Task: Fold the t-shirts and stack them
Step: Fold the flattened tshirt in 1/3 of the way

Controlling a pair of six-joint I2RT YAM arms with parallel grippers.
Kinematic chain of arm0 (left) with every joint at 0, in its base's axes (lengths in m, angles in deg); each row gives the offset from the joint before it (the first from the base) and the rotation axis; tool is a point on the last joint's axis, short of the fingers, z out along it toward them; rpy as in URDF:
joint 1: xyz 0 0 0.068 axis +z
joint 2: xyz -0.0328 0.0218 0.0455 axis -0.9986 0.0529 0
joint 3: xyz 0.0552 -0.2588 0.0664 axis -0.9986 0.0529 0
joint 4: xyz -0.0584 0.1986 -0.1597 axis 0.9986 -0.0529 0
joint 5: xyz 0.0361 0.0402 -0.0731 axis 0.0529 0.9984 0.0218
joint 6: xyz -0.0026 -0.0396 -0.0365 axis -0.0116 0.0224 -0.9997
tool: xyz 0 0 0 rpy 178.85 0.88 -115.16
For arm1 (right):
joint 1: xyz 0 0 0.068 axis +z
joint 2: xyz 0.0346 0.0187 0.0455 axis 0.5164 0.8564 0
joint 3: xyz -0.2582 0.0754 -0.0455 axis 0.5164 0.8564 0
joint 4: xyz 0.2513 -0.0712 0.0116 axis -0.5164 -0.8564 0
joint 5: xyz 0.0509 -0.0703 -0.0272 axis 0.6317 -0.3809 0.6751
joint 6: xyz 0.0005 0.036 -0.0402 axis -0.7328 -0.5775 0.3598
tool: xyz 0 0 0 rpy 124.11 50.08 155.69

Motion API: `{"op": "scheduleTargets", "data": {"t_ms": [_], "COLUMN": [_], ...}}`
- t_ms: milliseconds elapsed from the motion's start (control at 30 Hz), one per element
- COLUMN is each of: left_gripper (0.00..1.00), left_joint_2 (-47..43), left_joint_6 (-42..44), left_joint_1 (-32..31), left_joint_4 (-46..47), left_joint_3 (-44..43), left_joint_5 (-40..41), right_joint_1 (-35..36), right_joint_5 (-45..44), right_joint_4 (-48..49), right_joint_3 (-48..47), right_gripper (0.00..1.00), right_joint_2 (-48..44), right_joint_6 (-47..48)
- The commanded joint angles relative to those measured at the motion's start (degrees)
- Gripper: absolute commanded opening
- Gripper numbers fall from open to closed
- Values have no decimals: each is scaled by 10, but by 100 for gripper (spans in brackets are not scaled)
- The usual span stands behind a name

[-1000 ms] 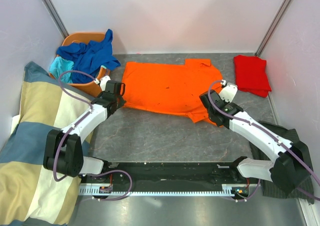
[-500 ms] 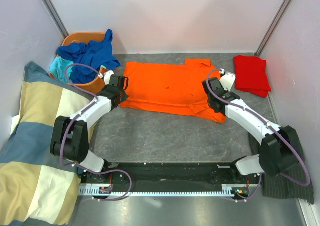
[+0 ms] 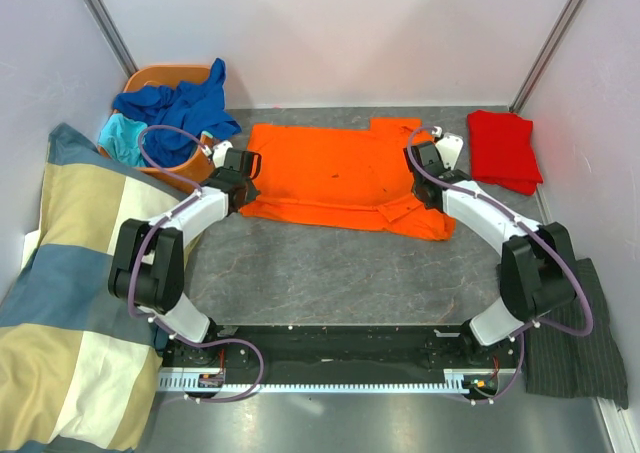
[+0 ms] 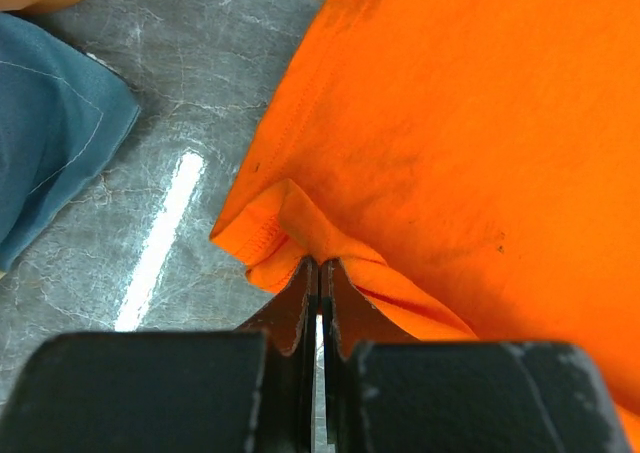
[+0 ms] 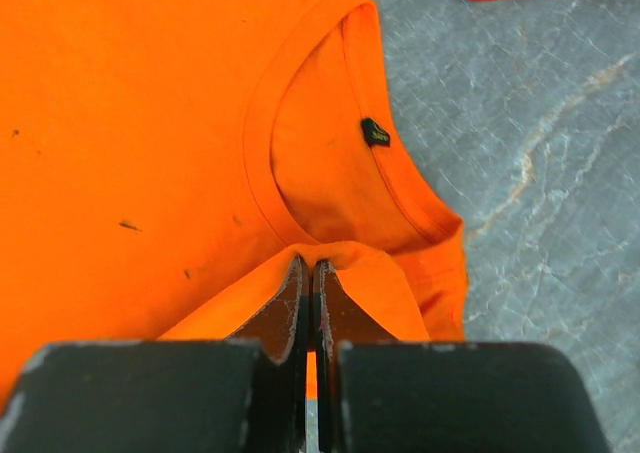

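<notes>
Left hand (image 4: 318, 269): you have it pinched shut on a hem corner of the orange shirt (image 3: 330, 173).
Right hand (image 5: 307, 271): closed tight on the shirt's neck end.
Why: with matched end grips you can carry one edge over for a fold.
Where: spread flat mid-worktop (image 3: 350, 273), with the red shirt (image 3: 505, 148) lying apart at right.

The orange t-shirt (image 3: 340, 173) is seen as bright and plain, flecked with dark specks. The red t-shirt (image 3: 505, 151), blue t-shirt (image 3: 185, 108) and turquoise t-shirt (image 3: 120, 133) are plain. The basket (image 3: 150, 75) is coloured orange, the blanket (image 3: 60, 273) is checked blue, cream and yellow, the cloth (image 3: 580, 348) is dark grey, and the table (image 3: 340, 273) is veined grey.
</notes>
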Motion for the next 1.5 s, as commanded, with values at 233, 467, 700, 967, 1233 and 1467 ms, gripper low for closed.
{"op": "scheduleTargets", "data": {"t_ms": [233, 467, 700, 967, 1233, 1467], "left_gripper": [2, 2, 2, 2, 2, 30], "left_joint_2": [31, 56, 68, 86, 104, 125], "left_joint_6": [28, 36, 43, 50, 53, 65], "left_joint_1": [2, 2, 7, 12, 18, 25], "left_joint_4": [17, 17, 17, 17, 15, 6], "left_joint_3": [-49, -78, -91, -105, -121, -158], "left_joint_5": [25, 25, 26, 27, 26, 32], "right_joint_1": [-21, -31, -37, -45, -54, -72], "right_joint_5": [17, 19, 21, 20, 22, 22], "right_joint_4": [25, 24, 21, 19, 17, 16], "right_joint_3": [-75, -111, -145, -161, -186, -227], "right_gripper": [0, 0, 0, 0, 0, 13], "right_joint_2": [52, 83, 111, 133, 157, 180], "right_joint_6": [16, 16, 18, 19, 19, 26]}}
